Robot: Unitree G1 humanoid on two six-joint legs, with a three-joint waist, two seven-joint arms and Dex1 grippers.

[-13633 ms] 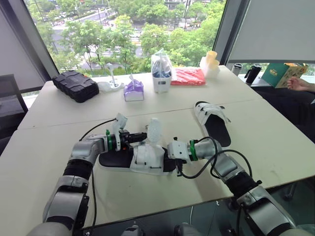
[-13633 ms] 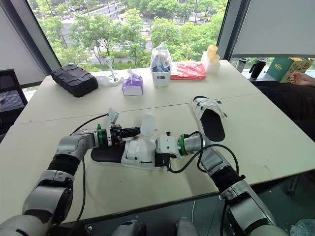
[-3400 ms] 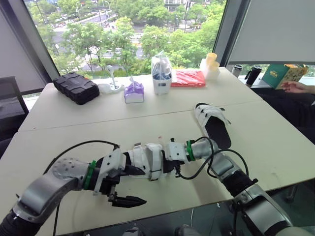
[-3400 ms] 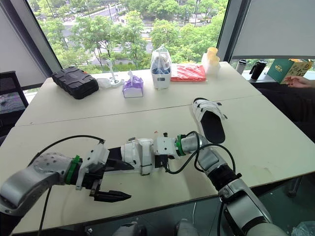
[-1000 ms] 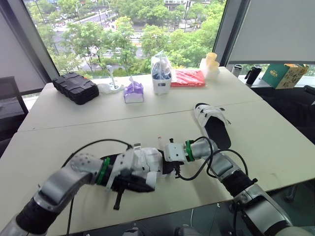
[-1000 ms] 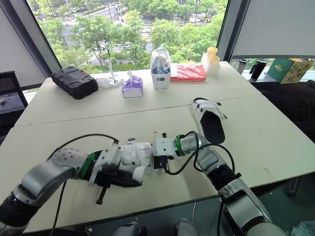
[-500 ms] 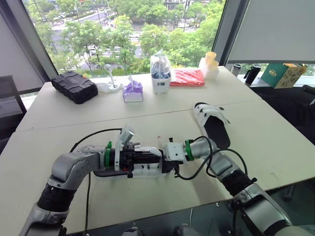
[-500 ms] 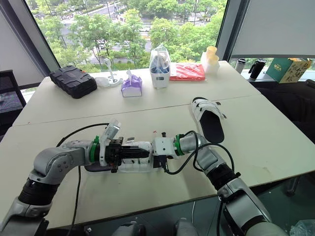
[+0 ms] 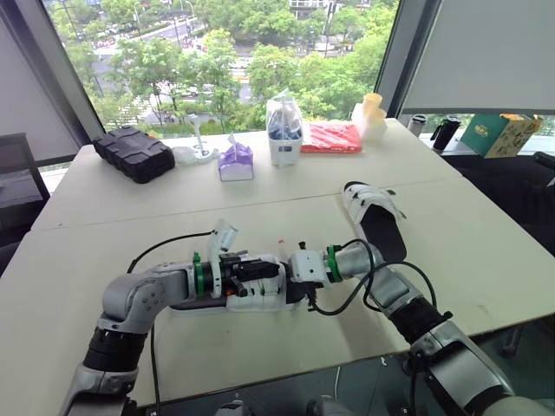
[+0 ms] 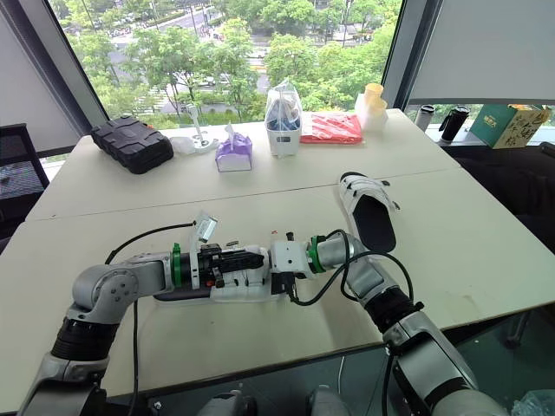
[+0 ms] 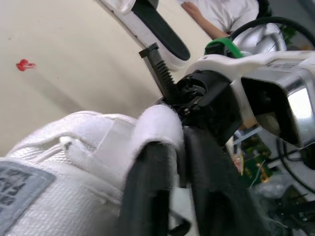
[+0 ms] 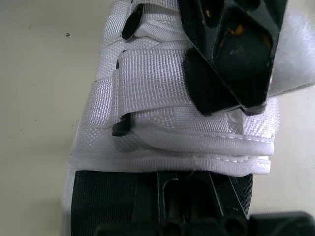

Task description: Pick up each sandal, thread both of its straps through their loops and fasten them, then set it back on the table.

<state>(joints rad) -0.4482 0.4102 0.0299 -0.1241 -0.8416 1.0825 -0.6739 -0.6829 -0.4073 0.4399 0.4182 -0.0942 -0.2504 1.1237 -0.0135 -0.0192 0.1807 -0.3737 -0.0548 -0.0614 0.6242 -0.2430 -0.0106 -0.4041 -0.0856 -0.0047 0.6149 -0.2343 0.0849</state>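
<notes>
A sandal (image 9: 260,295) with white straps and a black sole lies on the pale table (image 9: 130,217) near its front edge. My left gripper (image 9: 257,269) is over the straps, shut on the end of a white strap (image 11: 156,123). My right gripper (image 9: 291,289) is shut and presses down on the end of the sandal's sole (image 12: 147,196), level with the table. In the right wrist view the left gripper's fingers (image 12: 226,54) press on the upper strap, and a lower strap (image 12: 152,78) lies flat across the sandal. A second sandal (image 9: 375,217) lies to the right, further back.
Along the far side stand a black case (image 9: 133,150), a purple tissue pack (image 9: 235,160), a bagged white item (image 9: 284,126), a red packet (image 9: 332,134) and yellow cups (image 9: 371,108). A green box (image 9: 494,130) sits at the far right. A black cable (image 9: 364,286) loops beside my right arm.
My left arm has shifted slightly up and sideways over the sandal and its fingers have closed on a strap. The right gripper has kept pressing down on the sole.
</notes>
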